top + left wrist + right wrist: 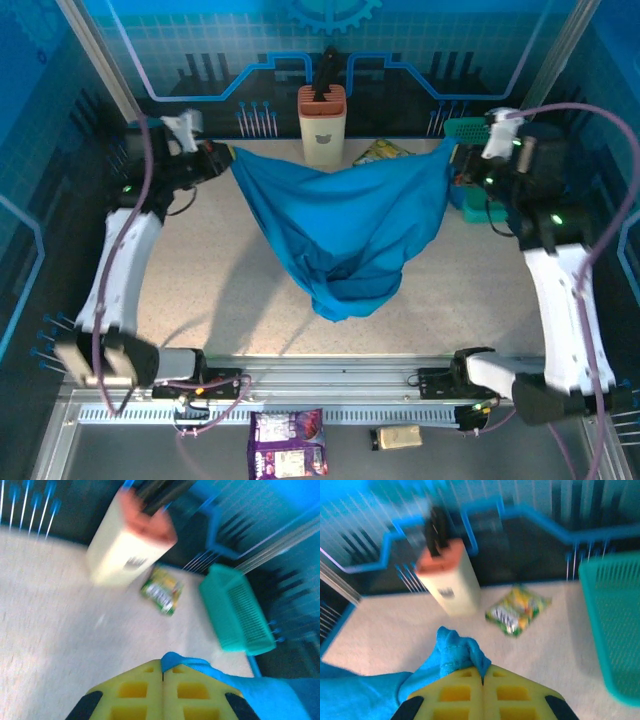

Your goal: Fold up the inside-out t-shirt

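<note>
**Both grippers clamped on the shirt, cloth slung between them**

Left gripper [222,160] is pinching a bunched edge of the blue t-shirt [340,235] at the far left of the table [190,280]. Right gripper [455,152] is pinching another edge at the far right. On both wrist cams the yellow fingers are pressing together, with a nub of blue cloth poking out past the tips.

Shirt is hanging between the two as a sagging sling over mid-table, with the lowest folds bunching toward the near side. Can't tell whether that low bunch is resting on the table or hanging just above it. Collar, sleeves and seams are getting lost in the folds, so it's unclear which part each gripper has.

Behind the shirt, a cream knife block [322,125] with a reddish-brown top is standing upright at the far edge, dark handles sticking up. Snack packet [380,152] is lying flat just right of it. From overhead the shirt's top edge is covering part of it; the wrist cams are showing it whole but smeared, print unreadable.

Teal mesh basket [468,130] is sitting at the far right, largely hidden behind the right arm from overhead and cut off at the frame edge on the right wrist cam. Both wrist views are coming through blurred.

Near side, below the base rail, a purple packet [288,443] and a small tan item [397,437] are lying; the tan one is too small to identify.
</note>
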Controlling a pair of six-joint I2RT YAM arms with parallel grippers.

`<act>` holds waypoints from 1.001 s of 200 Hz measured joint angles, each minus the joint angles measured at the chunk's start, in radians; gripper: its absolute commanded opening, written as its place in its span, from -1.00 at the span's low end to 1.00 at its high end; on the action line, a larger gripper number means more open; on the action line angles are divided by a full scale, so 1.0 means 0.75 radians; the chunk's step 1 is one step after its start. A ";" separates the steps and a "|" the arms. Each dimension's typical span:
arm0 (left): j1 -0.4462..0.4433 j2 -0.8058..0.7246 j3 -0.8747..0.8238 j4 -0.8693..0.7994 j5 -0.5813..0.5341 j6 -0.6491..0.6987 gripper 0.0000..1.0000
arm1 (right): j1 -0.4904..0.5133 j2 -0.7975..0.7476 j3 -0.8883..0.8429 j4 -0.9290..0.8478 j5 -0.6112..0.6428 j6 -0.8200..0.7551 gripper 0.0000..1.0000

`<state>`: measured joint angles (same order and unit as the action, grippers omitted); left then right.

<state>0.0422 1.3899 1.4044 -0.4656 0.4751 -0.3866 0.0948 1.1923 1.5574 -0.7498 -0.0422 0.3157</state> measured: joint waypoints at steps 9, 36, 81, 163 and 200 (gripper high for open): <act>-0.009 0.111 -0.007 -0.008 -0.011 0.001 -0.60 | 0.000 0.075 -0.078 0.003 0.001 0.013 -0.83; -0.074 0.406 0.103 -0.089 -0.102 0.047 -0.15 | 0.009 0.284 -0.179 -0.053 0.047 0.041 -0.48; -0.326 0.451 0.260 -0.186 -0.253 0.131 -0.09 | 0.179 0.253 -0.209 -0.066 0.116 0.069 -0.43; -0.878 0.364 -0.072 -0.240 -0.404 0.031 -0.13 | 0.619 0.286 -0.499 -0.035 0.039 0.233 -0.22; -0.958 0.373 -0.263 -0.179 -0.421 -0.111 -0.13 | 0.715 0.406 -0.595 0.057 0.015 0.377 0.09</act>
<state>-0.6762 1.6699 1.2072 -0.5999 0.1593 -0.4702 0.6312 1.4971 1.1114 -0.7071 -0.0311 0.5987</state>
